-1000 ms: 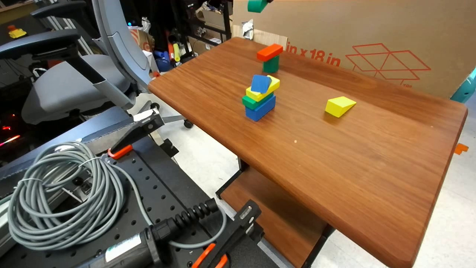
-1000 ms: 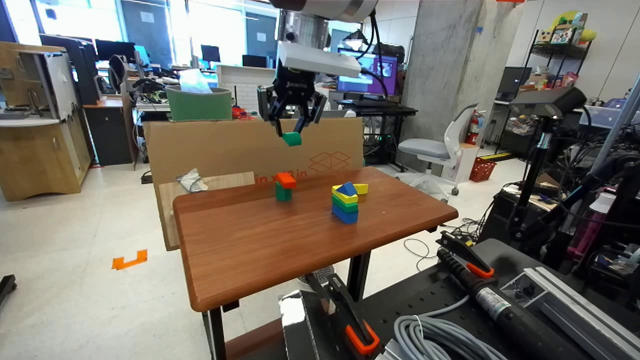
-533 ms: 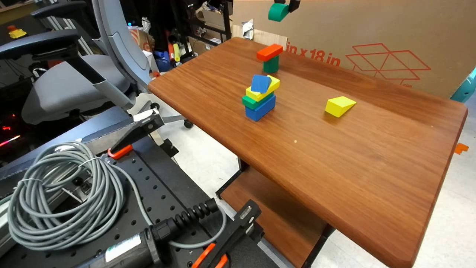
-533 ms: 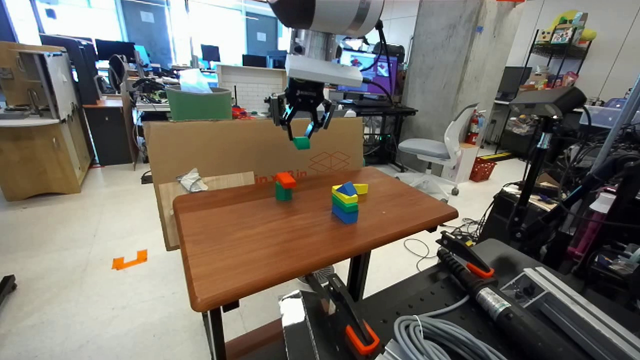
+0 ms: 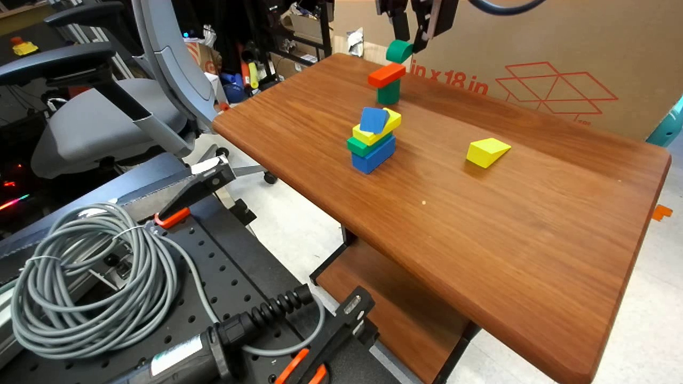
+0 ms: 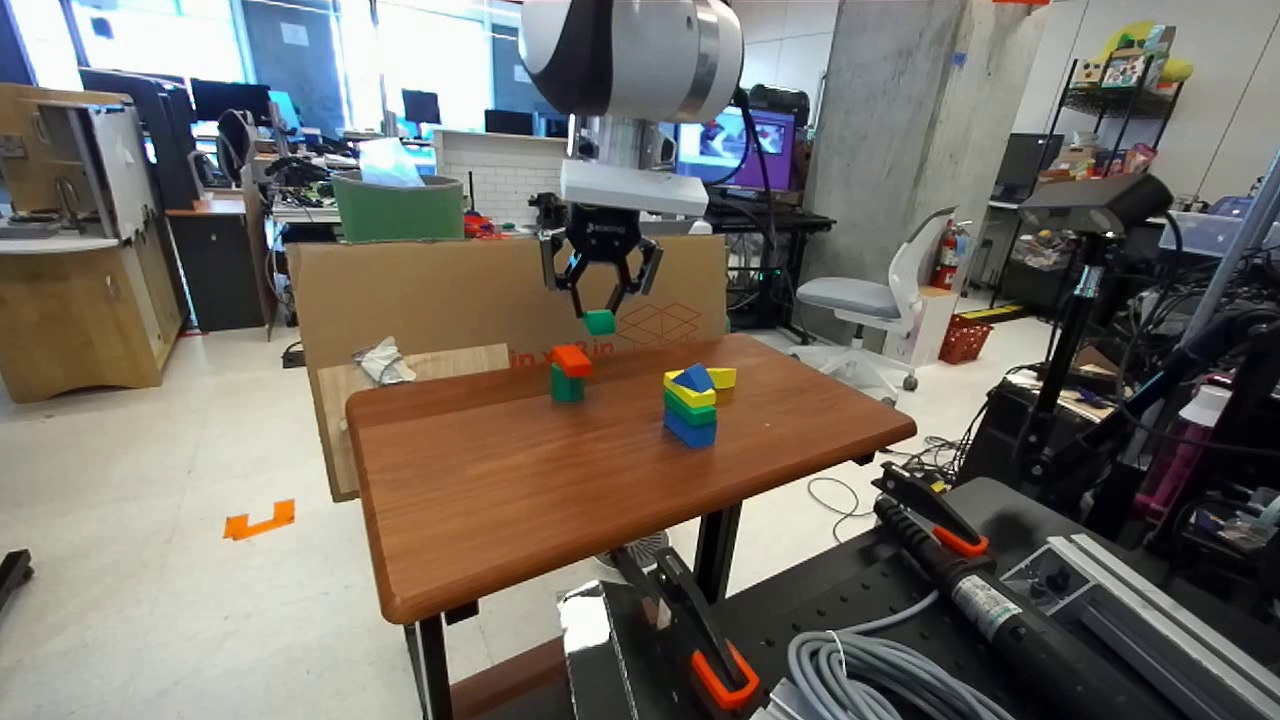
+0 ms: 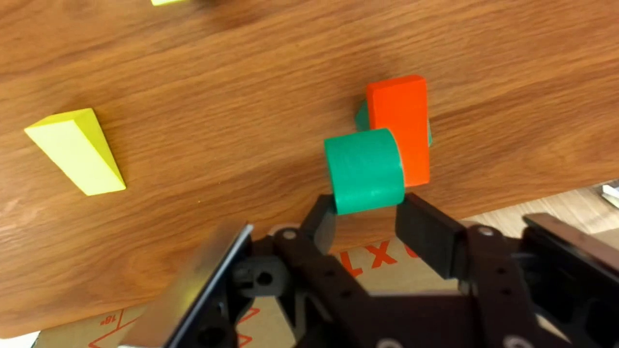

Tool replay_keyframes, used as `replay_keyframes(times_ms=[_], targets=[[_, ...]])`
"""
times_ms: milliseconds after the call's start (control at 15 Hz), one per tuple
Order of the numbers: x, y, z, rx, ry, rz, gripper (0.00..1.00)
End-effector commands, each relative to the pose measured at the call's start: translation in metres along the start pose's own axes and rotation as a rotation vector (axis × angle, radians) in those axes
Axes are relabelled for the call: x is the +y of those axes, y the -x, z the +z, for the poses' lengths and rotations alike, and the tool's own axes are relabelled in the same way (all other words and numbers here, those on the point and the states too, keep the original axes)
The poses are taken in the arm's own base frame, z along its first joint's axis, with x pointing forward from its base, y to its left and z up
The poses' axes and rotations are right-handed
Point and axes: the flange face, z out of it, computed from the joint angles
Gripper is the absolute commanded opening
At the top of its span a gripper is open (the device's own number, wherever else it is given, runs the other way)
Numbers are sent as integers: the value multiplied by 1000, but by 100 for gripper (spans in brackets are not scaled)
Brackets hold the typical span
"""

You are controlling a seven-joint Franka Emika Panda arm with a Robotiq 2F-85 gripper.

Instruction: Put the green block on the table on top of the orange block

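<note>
My gripper [image 7: 368,201] is shut on a curved green block [image 7: 365,169], held at its fingertips. The held green block shows in both exterior views [image 5: 398,52] [image 6: 599,322], in the air above the table. An orange-red block [image 5: 387,75] lies flat on top of a green support block [image 5: 388,93] at the table's back edge; the pair also shows in the other view as an orange block [image 6: 571,360] over green. In the wrist view the held block overlaps the near left part of the orange block [image 7: 404,106]; in the exterior views it hangs above it, apart.
A stack of blue, green and yellow blocks, with a blue wedge [image 5: 374,120] on top, stands on the wooden table [image 5: 507,240]. A yellow wedge [image 5: 486,153] lies to one side. A cardboard panel [image 6: 430,300] stands behind the table.
My gripper has come down with the green block and shifted sideways, first across and then mostly downward, closer to the orange block. The blocks on the table have not moved.
</note>
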Motion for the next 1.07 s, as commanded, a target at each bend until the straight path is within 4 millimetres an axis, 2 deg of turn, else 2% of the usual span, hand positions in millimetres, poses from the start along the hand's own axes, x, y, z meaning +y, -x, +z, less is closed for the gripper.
replay_keyframes(times_ms=[0, 333, 667, 1000], targets=[[-11, -5, 21, -52, 9, 15, 15], [-25, -4, 34, -84, 10, 1, 15], [-33, -5, 29, -93, 5, -9, 15], [-32, -7, 26, -98, -1, -4, 15]])
